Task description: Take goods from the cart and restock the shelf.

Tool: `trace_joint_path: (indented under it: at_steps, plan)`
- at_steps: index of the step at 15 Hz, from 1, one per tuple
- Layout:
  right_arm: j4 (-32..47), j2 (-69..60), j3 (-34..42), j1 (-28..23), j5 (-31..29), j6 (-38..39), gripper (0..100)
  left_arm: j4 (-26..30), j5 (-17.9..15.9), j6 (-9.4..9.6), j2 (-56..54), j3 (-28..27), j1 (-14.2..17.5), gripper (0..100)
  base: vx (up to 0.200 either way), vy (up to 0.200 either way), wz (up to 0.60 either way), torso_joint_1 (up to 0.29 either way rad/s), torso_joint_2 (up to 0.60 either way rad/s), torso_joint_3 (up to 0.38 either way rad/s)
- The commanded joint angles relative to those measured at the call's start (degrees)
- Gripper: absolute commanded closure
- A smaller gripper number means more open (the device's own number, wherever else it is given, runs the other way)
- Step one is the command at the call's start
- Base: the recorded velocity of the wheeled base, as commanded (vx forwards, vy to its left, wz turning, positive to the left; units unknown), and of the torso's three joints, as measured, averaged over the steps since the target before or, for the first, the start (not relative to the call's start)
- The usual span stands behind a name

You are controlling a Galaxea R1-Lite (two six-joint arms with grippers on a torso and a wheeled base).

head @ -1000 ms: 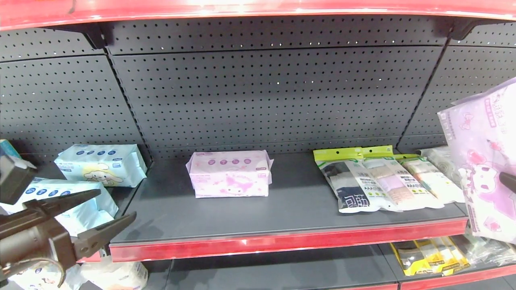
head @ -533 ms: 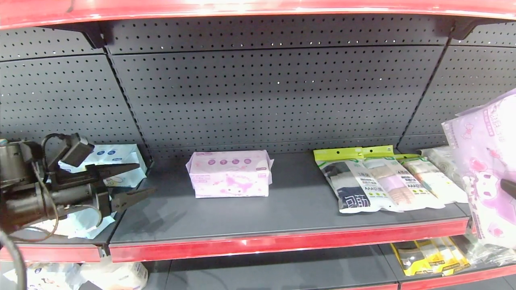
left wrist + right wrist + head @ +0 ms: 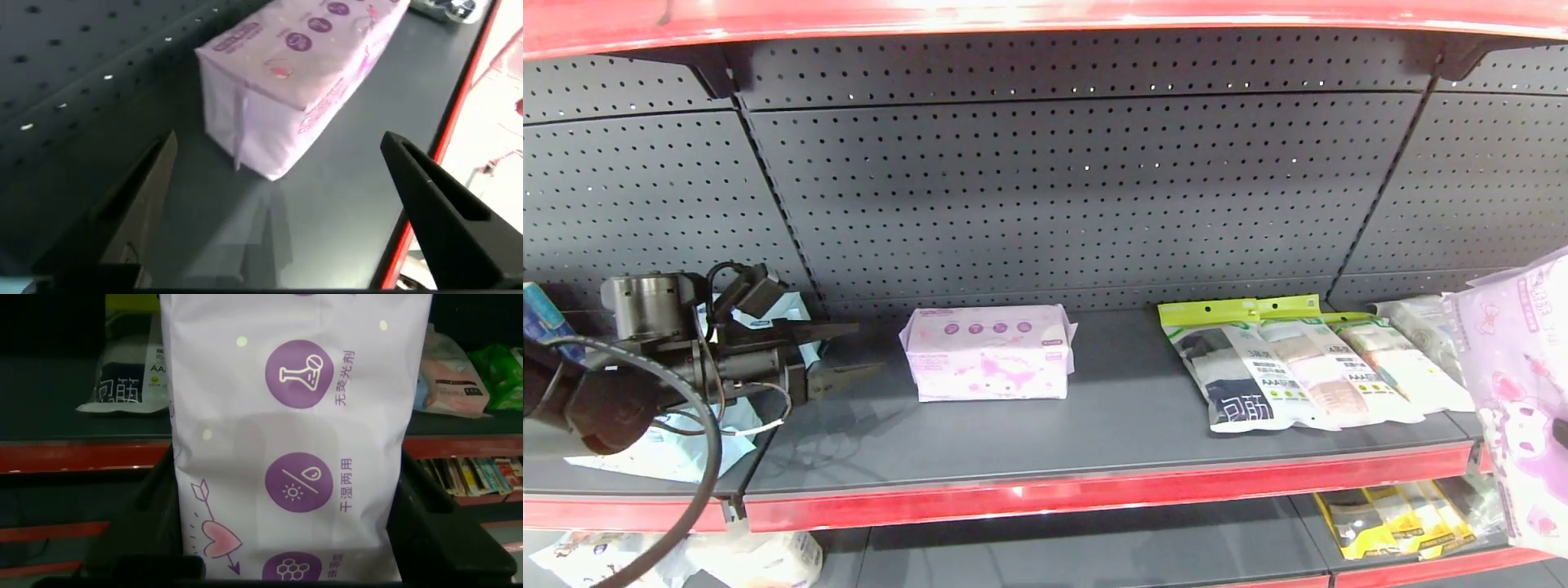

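1. shelf (image 3: 1013, 445): dark grey deck with a red front edge and a perforated pegboard (image 3: 1078, 196) behind it.
2. pink pack (image 3: 987, 353): soft wrapped block lying flat on the shelf, near the back and left of centre, with bare deck on either side of it. In the left wrist view (image 3: 294, 82) it lies ahead of the fingers, not touching them.
3. left end effector (image 3: 866, 349): released, with its fingers spread and nothing between them. It hangs low over the left end of the shelf, tips pointing toward the pink pack and just short of it.
4. right end effector (image 3: 282, 531): clenched on the purple pack (image 3: 294, 433), one finger pressed to each long side.
5. purple pack, head view (image 3: 1519, 392): held upright in the air at the right end of the shelf, seemingly nearer the camera than the red edge.
6. green-topped packets (image 3: 1258, 367): several, overlapping, lying flat on the right part of the shelf.
7. blue-and-white packs (image 3: 662, 453): in the neighbouring left bay, partly hidden by the left arm.
8. yellow packets (image 3: 1396, 518): on the lower shelf (image 3: 1094, 547), to the right.
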Motion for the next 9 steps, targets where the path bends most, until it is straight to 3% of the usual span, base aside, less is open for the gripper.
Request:
trace_joint_path:
  at_steps: [1,9]
  plan:
    - [-0.1,-1.2,0.1,-0.1,0.0,-0.1,100,-0.1,-0.2,0.08,2.9,-2.7,-1.5,0,0.000,0.000,0.00,0.000,0.00,0.000]
    - [0.1,-1.4,0.4,-0.2,-0.1,-1.9,100,-0.2,-0.7,0.34,6.7,-11.2,-4.2,0,0.000,0.000,0.00,0.000,0.00,0.000]
